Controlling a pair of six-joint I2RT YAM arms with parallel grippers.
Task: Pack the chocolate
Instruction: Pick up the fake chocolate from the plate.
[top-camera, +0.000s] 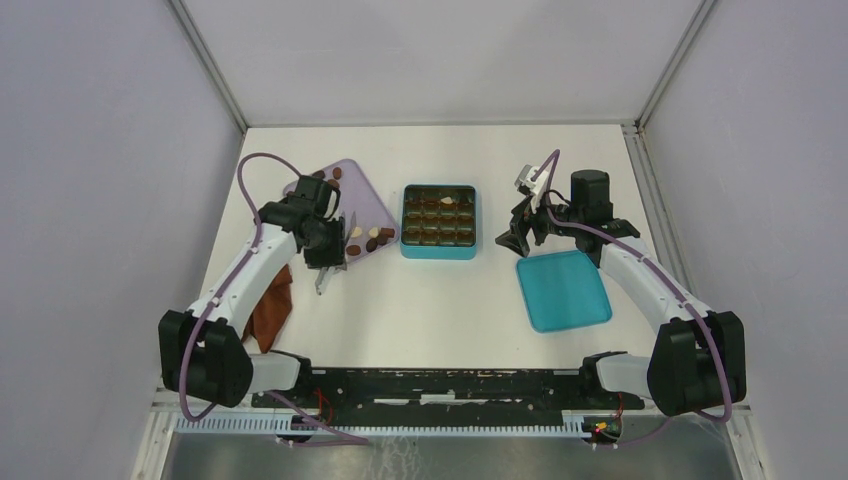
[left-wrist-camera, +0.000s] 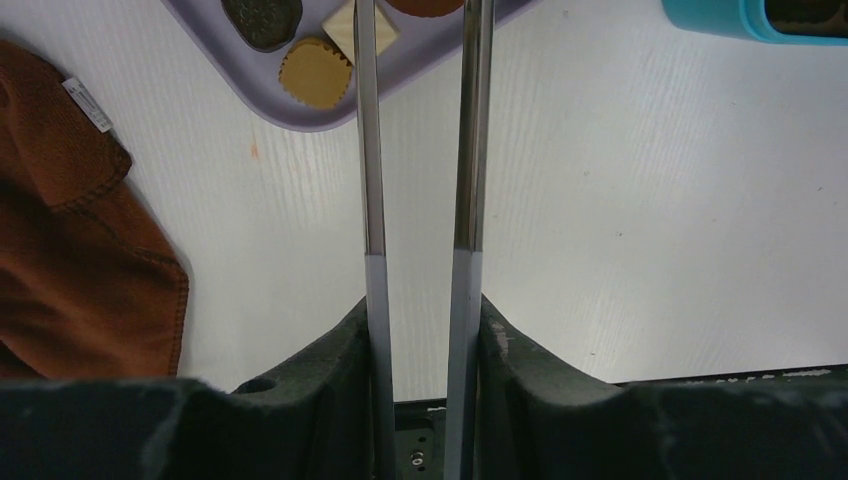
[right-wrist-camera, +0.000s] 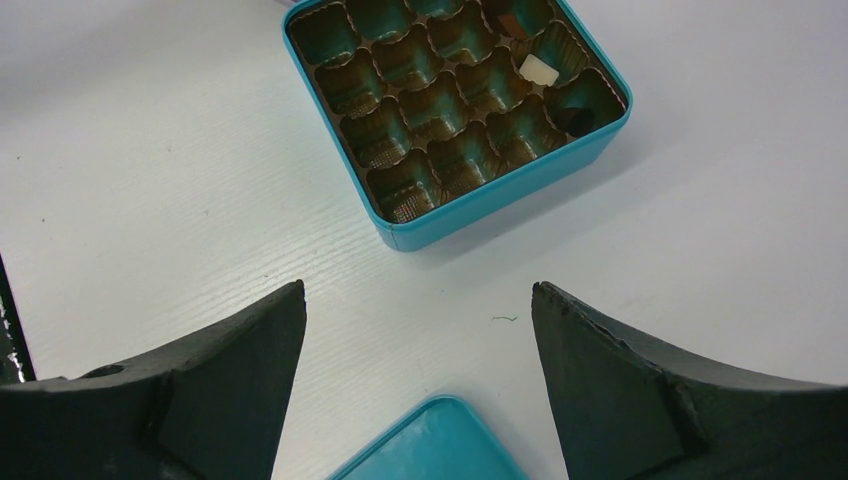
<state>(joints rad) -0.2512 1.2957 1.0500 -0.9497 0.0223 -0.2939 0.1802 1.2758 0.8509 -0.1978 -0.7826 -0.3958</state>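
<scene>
The white tag (left-wrist-camera: 88, 105) on the brown cloth (left-wrist-camera: 70, 270) bore print too small to read. Most chocolate (left-wrist-camera: 315, 72) lay on the lilac tray (left-wrist-camera: 300, 118), and three pieces sat in the teal box (right-wrist-camera: 500, 190). The left claw (left-wrist-camera: 418, 20) held thin blades slightly apart over the tray's corner. Its tips were hidden, so I could not tell if it pinched anything. The right claw (right-wrist-camera: 418, 300) stood spread wide over open table (right-wrist-camera: 150, 150) between box and lid (right-wrist-camera: 430, 445).
</scene>
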